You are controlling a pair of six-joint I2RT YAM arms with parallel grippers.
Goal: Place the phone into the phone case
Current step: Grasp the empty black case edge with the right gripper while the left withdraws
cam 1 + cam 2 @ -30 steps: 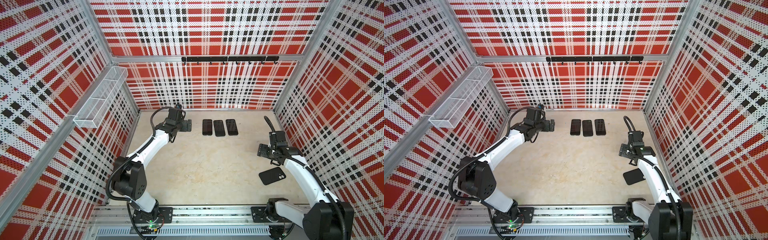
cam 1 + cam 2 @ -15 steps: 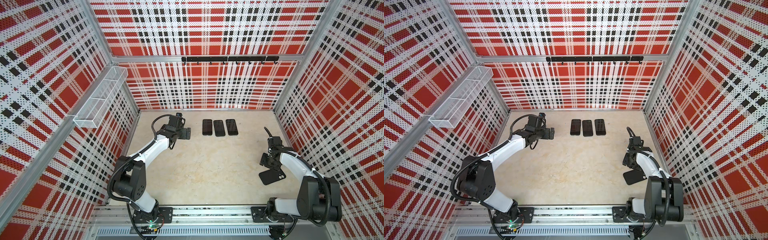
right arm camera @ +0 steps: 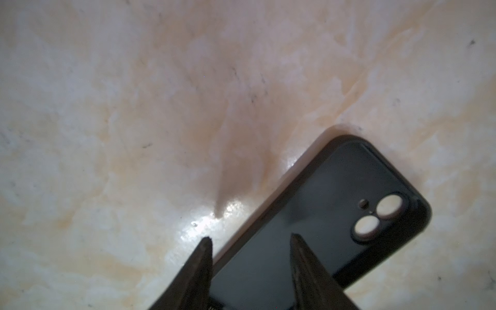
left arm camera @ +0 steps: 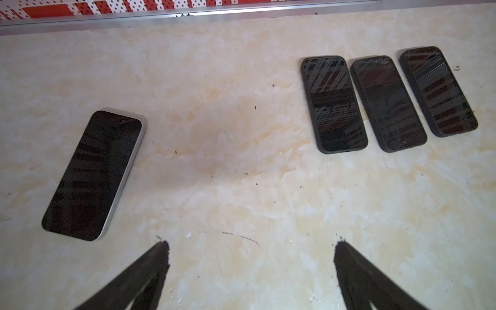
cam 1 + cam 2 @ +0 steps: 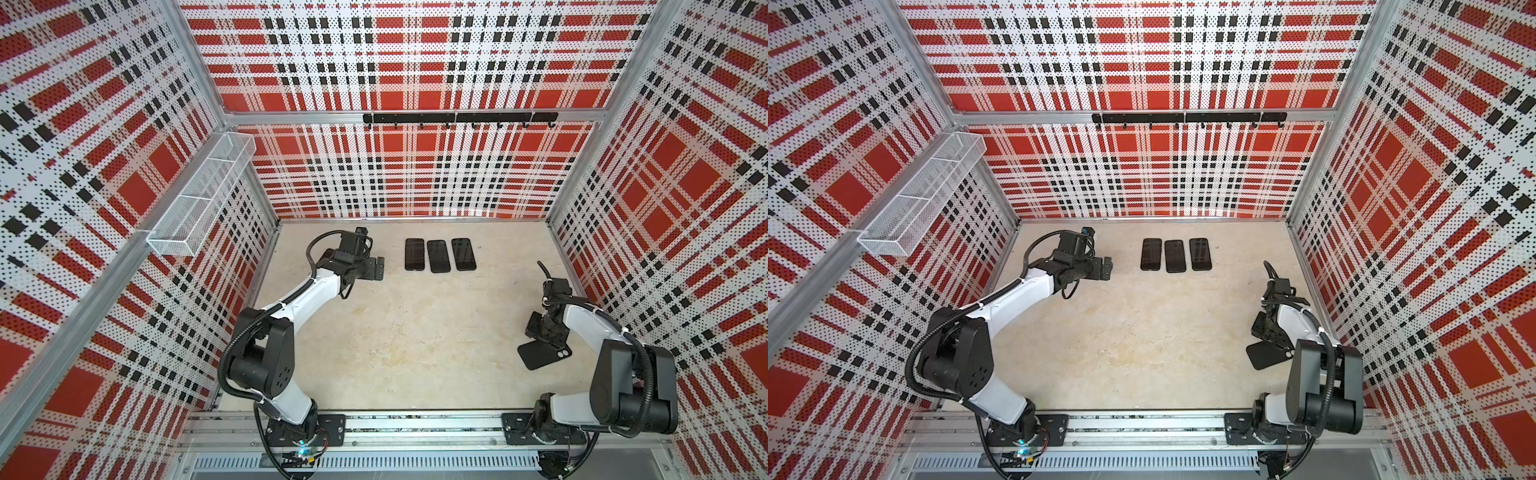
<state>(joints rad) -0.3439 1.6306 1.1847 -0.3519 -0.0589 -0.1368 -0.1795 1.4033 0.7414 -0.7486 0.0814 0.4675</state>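
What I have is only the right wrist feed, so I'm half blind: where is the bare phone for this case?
Observer: The silver-edged phone lies screen up at the back left of the table.
Operator: Anything else out there?
Observer: Three more phones lie in a row at the back, near the middle.
Operator: Is the left end effector busy?
Observer: No, the left end effector hangs open and empty over bare tabletop.
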